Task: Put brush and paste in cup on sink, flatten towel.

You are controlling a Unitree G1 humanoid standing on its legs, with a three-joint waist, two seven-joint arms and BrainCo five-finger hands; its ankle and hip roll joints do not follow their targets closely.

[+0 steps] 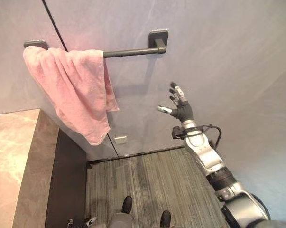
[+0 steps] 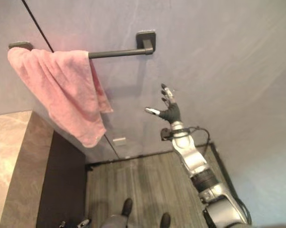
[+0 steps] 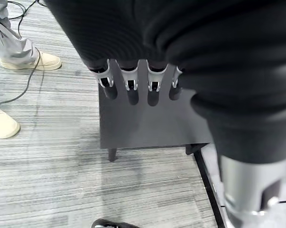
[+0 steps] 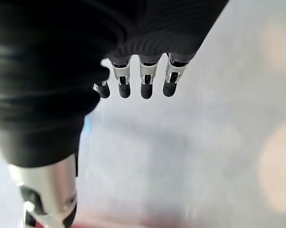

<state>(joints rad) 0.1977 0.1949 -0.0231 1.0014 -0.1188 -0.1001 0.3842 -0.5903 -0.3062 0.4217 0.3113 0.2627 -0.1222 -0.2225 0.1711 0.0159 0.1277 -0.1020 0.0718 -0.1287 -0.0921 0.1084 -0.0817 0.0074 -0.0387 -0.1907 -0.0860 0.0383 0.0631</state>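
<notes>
One pink towel (image 1: 74, 88) bunched on wall bar (image 1: 131, 51); right hand (image 1: 179, 107) released, raised apart; left hand (image 3: 133, 80) relaxed.

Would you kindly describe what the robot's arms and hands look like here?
The right arm is silver-grey with dark joint bands. The right hand and left hand have silver fingers with dark tips, under dark ribbed covers.

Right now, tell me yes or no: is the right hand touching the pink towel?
No. The right hand is raised with fingers spread, apart from the towel hanging bunched on the bar.
</notes>
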